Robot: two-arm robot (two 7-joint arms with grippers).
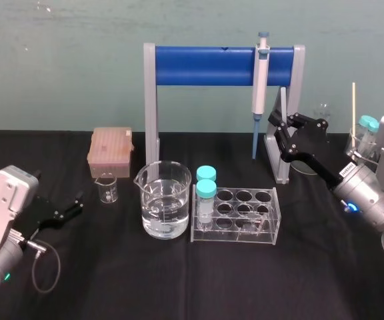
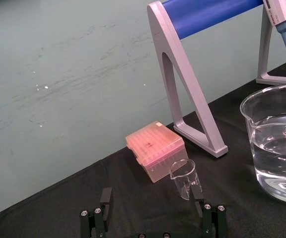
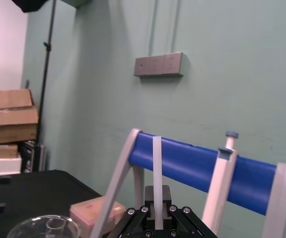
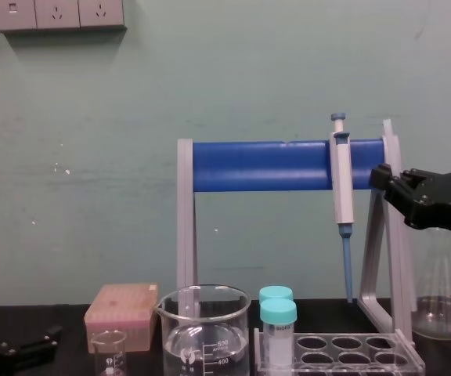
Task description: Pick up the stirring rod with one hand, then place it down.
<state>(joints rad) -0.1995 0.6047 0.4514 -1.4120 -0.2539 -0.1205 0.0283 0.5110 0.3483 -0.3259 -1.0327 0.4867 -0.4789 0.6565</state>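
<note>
The stirring rod [image 1: 283,101] is a thin whitish rod standing upright in the air, just in front of the right leg of the pipette stand [image 1: 219,65]. My right gripper [image 1: 283,128] is shut on its lower part, well above the black table. In the right wrist view the stirring rod [image 3: 156,168] rises straight up from between the fingers of the right gripper [image 3: 156,206]. From the chest, the rod's top [image 4: 387,131] shows beside the right gripper [image 4: 394,184]. My left gripper [image 1: 75,205] rests open and empty at the table's left, its fingers [image 2: 99,215] spread.
A grey-white pipette [image 1: 261,77] hangs on the stand. A water-filled beaker [image 1: 165,200], a clear tube rack [image 1: 242,215] with two blue-capped tubes, a small beaker [image 1: 107,188] and a pink tip box [image 1: 110,150] stand mid-table. A flask [image 4: 438,301] is at the right.
</note>
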